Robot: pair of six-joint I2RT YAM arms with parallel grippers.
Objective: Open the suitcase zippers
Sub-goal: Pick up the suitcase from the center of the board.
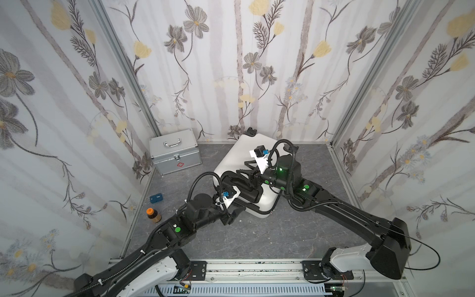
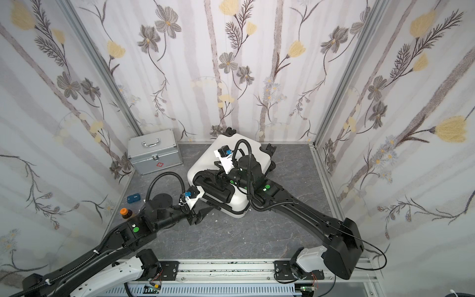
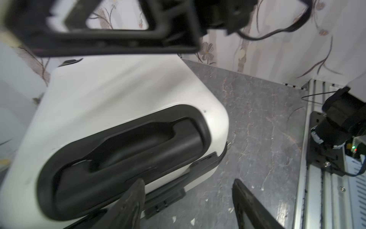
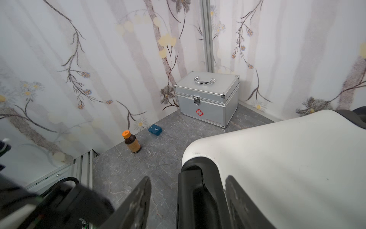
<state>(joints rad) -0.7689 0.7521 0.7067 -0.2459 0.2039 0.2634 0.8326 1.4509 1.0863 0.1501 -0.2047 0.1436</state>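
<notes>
Seemingly early: suitcase shells sit shut, zippers dark along the seam, travel unclear from blur. Left hand wide, empty; right hand wide, straddling the handle recess.

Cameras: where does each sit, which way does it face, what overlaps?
Top views: overhead above the base rail, looking down and forward; left arm, right arm and the suitcase show in both.
Left wrist: on the left arm, facing the suitcase's handle recess; left gripper shows, open.
Right wrist: on the right arm, facing across the suitcase to the silver case and bottle; right gripper shows, open.
Shared: both wrist views see the handle recess.
</notes>
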